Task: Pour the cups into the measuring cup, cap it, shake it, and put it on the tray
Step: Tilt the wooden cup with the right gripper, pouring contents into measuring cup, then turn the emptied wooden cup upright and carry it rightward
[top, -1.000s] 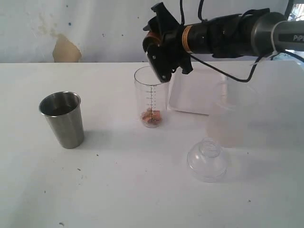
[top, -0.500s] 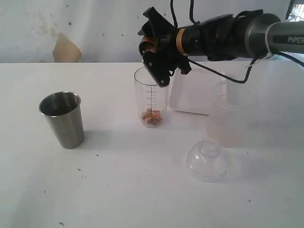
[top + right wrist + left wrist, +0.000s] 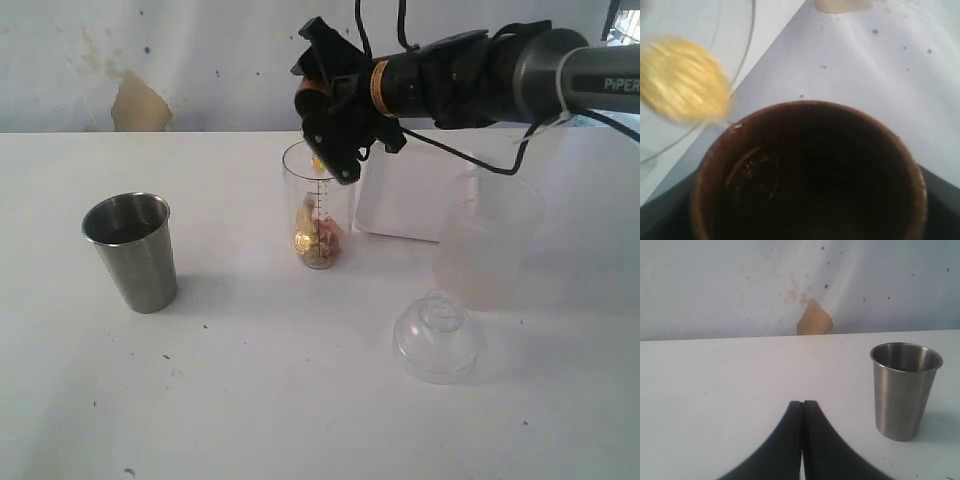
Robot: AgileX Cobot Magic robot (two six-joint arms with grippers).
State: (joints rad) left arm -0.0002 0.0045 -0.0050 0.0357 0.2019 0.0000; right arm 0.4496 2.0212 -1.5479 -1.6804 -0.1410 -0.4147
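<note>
My right gripper (image 3: 332, 110) is shut on the reddish-brown wooden cup (image 3: 314, 92), tipped mouth-down over the rim of the clear measuring cup (image 3: 319, 205). A blurred yellow piece (image 3: 682, 81) falls from the wooden cup (image 3: 810, 170) toward the measuring cup's rim (image 3: 742, 60). Yellow and reddish-brown pieces (image 3: 315, 238) lie at the measuring cup's bottom. The steel tumbler (image 3: 131, 251) stands upright at the left. My left gripper (image 3: 803, 405) is shut and empty, apart from the tumbler (image 3: 903, 390). The white tray (image 3: 405, 195) sits behind the measuring cup.
A frosted plastic container (image 3: 487, 245) stands at the right. A clear domed cap (image 3: 437, 337) lies in front of it on the white table (image 3: 250, 400). A wall with a tan patch (image 3: 138, 103) closes off the back.
The right gripper has tipped the wooden cup further over the measuring cup. Yellow pieces have dropped in, and the pile at its bottom has grown.
</note>
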